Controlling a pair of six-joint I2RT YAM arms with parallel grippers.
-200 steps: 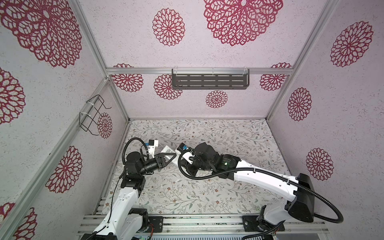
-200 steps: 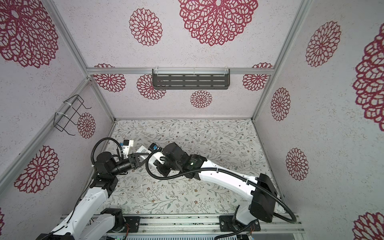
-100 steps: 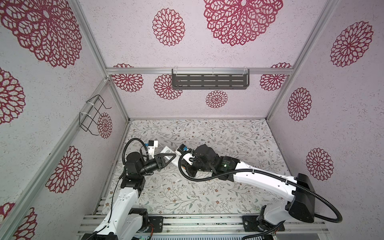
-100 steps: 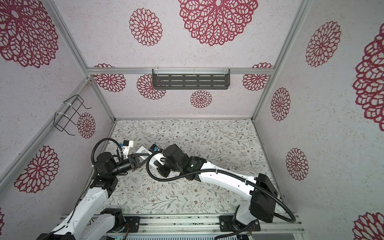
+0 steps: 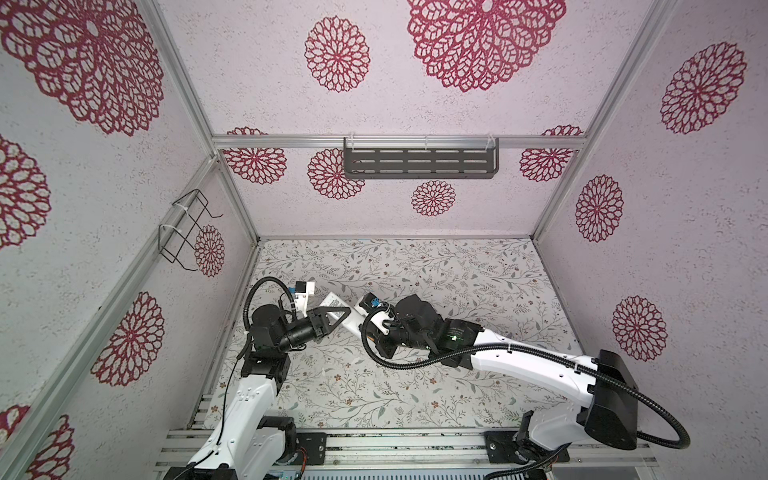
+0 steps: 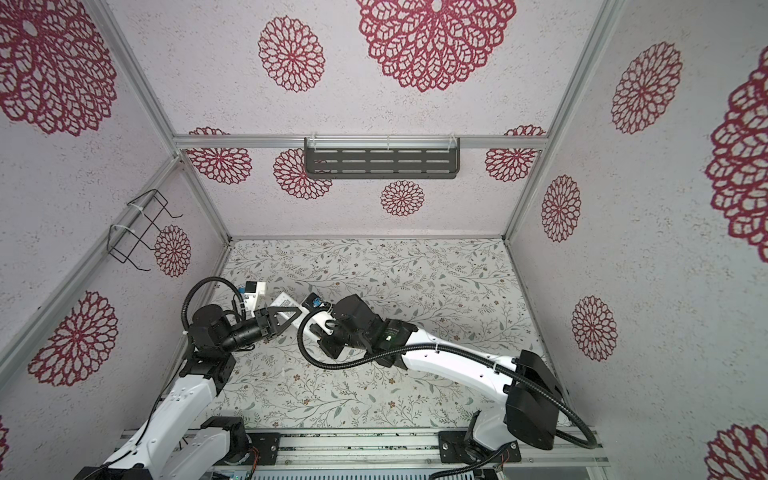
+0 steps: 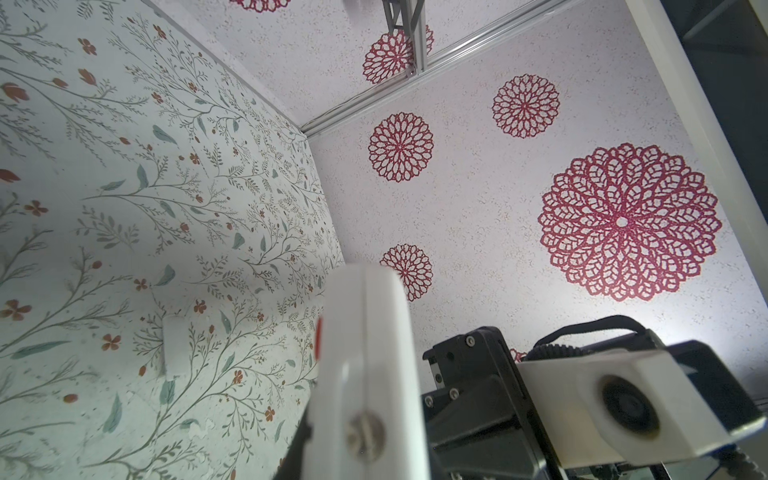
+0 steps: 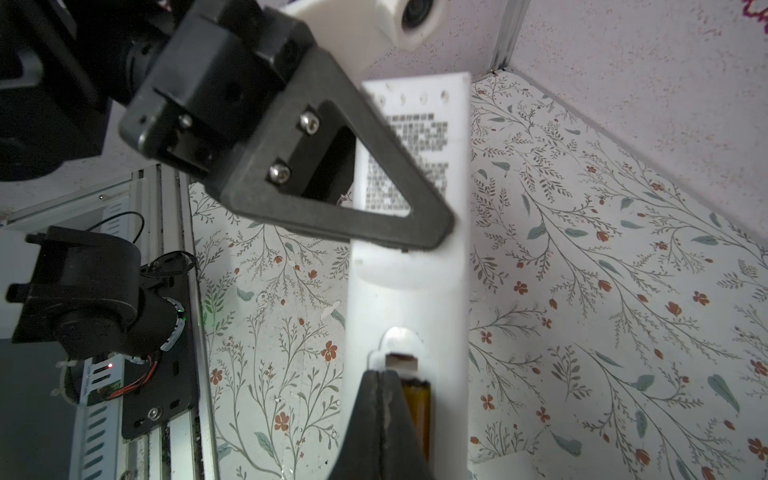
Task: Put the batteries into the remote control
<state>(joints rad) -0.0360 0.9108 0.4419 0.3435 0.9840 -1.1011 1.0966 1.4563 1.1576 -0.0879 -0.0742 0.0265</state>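
— Fingers (image 8: 365,419) of the right gripper (image 8: 382,376): how do they stand?
— Black, pressed flat together, gripping nothing. Their tips sit at the open compartment (image 8: 400,338) in the plain back of the long slim white plastic remote control (image 8: 409,286), just beside a small thin orange cylinder battery (image 8: 419,409) lying lengthwise in it.
— And the left gripper (image 8: 432,230)?
— Clamped across the remote control between its printed label (image 8: 428,141) and that compartment, holding it over the pale floral-print mat (image 8: 623,291), toward the table's left side.
— What's unclear?
— The fingers hide one end of the battery and the compartment beside it; a second cell cannot be confirmed. In both top views the right gripper is buried under its own wrist (image 5: 415,318). The left wrist view catches the remote control edge-on, blurred, only a red sliver of button (image 7: 318,340) showing.
— Changed since a second ago?
— The right gripper has sunk slightly; left gripper and remote control have stayed put.
— Surroundings?
— A small flat white plastic piece (image 7: 174,351) lies on the mat, apart. A dark slotted metal shelf (image 5: 419,163) hangs on the back wall, a black wire rack (image 5: 185,232) on the left. The right arm's white wrist camera (image 7: 623,401) blocks a corner of the left wrist view.
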